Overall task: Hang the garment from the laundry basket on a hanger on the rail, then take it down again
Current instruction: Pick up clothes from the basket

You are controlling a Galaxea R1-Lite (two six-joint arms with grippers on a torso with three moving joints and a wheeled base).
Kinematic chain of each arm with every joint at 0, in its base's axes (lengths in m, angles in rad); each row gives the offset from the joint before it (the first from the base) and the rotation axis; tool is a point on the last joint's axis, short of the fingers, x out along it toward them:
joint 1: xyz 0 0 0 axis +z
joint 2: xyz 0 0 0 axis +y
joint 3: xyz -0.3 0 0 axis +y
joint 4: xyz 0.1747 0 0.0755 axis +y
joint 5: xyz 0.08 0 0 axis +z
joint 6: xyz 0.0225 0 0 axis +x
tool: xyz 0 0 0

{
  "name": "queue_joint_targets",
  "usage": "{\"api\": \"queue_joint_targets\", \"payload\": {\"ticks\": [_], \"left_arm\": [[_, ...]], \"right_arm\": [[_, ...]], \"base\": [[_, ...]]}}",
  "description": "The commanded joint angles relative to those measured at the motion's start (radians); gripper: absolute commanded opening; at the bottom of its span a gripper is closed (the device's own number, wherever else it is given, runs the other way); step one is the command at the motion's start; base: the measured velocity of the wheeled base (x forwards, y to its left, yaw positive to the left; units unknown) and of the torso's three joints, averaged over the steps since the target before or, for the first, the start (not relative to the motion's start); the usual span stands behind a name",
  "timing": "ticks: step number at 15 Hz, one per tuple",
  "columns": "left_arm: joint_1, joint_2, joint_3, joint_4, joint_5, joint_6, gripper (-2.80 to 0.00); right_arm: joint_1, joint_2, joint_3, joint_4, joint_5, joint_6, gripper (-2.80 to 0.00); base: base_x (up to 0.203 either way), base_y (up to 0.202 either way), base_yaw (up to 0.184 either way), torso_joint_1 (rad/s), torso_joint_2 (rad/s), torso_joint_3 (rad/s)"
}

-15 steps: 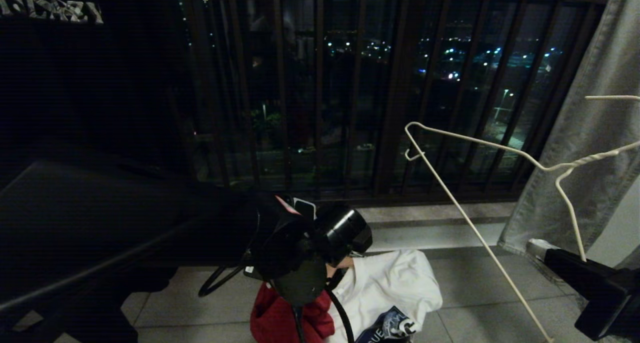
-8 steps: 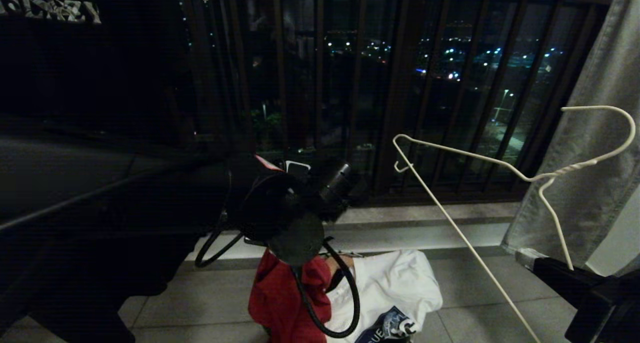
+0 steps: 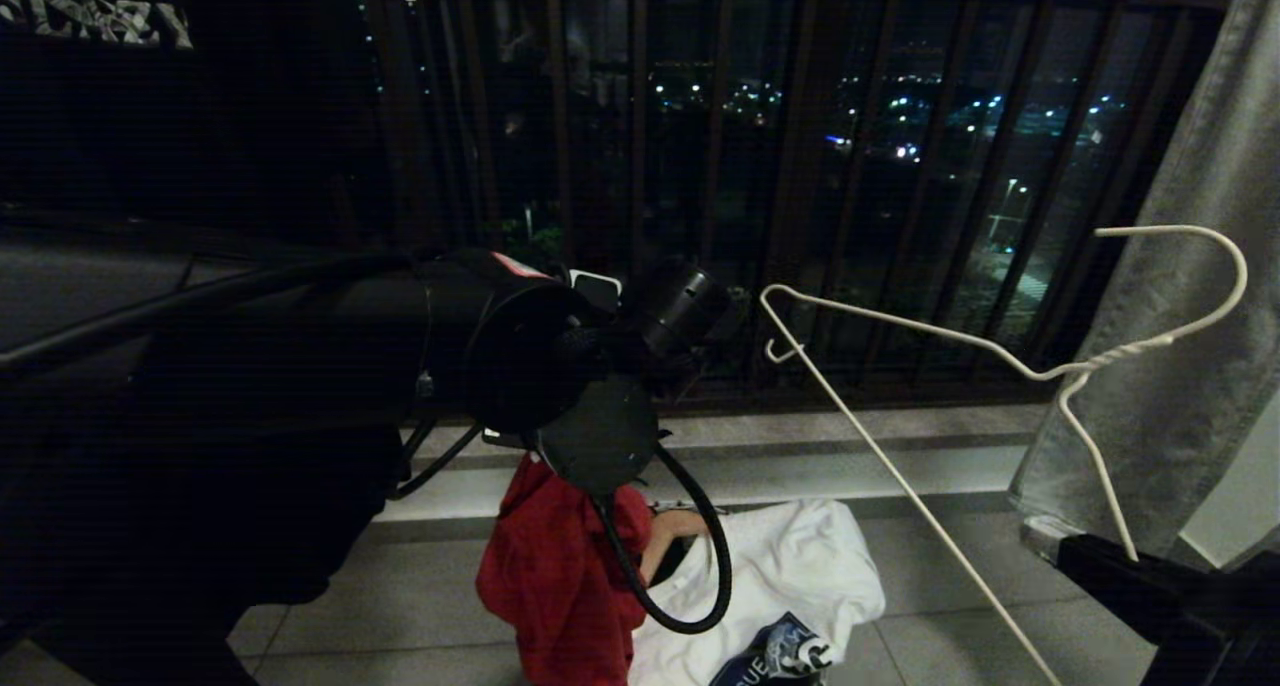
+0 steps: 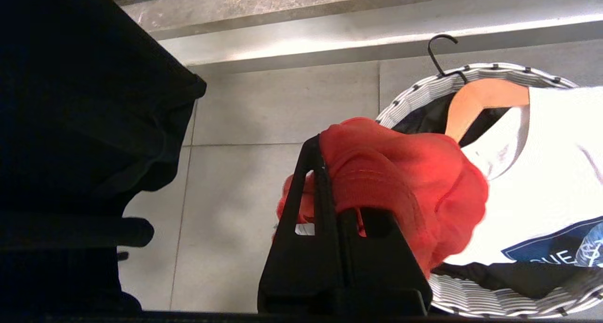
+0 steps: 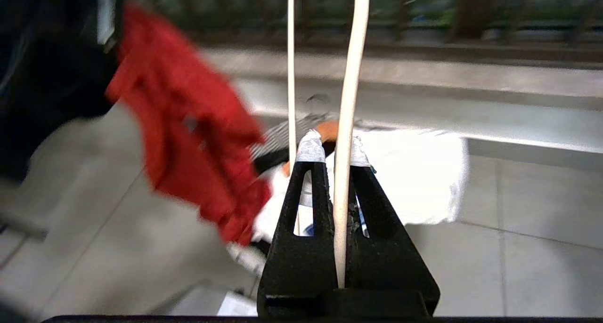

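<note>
On the grey tiled floor [image 3: 420,586] below the dark window railing [image 3: 700,166], the laundry basket [image 4: 476,73] holds a white T-shirt [image 3: 790,576]. Beside it, the left gripper [image 4: 339,205] is clamped on the red garment [image 3: 560,576], which now hangs higher above the basket than a second ago. Right of the basket, the right gripper [image 5: 337,181] pinches the white hanger [image 3: 1000,366], which has shifted slightly toward the basket, by a grey curtain [image 3: 1180,266].
</note>
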Motion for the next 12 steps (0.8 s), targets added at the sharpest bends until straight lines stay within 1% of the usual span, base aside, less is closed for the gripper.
{"api": "queue_joint_targets", "payload": {"ticks": [1, 3, 4, 5, 6, 7, 10, 12], "left_arm": [[0.017, -0.004, 0.000, 0.004, 0.005, -0.003, -2.80], [0.035, -0.010, -0.003, 0.031, 0.006, -0.007, -2.80], [0.046, -0.016, -0.003, 0.039, 0.018, -0.009, -2.80], [0.063, -0.019, -0.003, 0.040, 0.043, -0.009, -2.80], [0.079, -0.021, -0.003, 0.040, 0.086, -0.012, -2.80], [0.089, -0.032, 0.000, 0.040, 0.106, -0.015, -2.80], [0.098, -0.058, 0.009, 0.043, 0.111, -0.015, -2.80], [0.097, -0.063, 0.009, 0.042, 0.111, -0.015, -2.80]], "right_arm": [[0.006, 0.006, 0.021, -0.002, 0.057, -0.019, -2.80], [0.006, 0.004, 0.033, 0.005, 0.076, -0.090, -2.80], [0.006, -0.001, 0.026, 0.054, 0.077, -0.118, -2.80], [0.007, -0.016, 0.010, 0.109, 0.081, -0.136, -2.80], [0.009, -0.040, -0.002, 0.162, 0.098, -0.149, -2.80], [0.010, -0.072, -0.017, 0.214, 0.124, -0.162, -2.80], [0.039, -0.177, -0.089, 0.470, 0.206, -0.189, -2.80], [0.061, -0.225, -0.165, 0.633, 0.290, -0.207, -2.80]], "base": [[0.000, 0.000, 0.000, 0.000, 0.00, 0.000], [0.000, 0.000, 0.000, 0.000, 0.00, 0.000], [0.000, 0.000, 0.000, 0.000, 0.00, 0.000], [0.000, 0.000, 0.000, 0.000, 0.00, 0.000], [0.000, 0.000, 0.000, 0.000, 0.00, 0.000], [0.000, 0.000, 0.000, 0.000, 0.00, 0.000], [0.000, 0.000, 0.000, 0.000, 0.00, 0.000], [0.000, 0.000, 0.000, 0.000, 0.00, 0.000]]}}
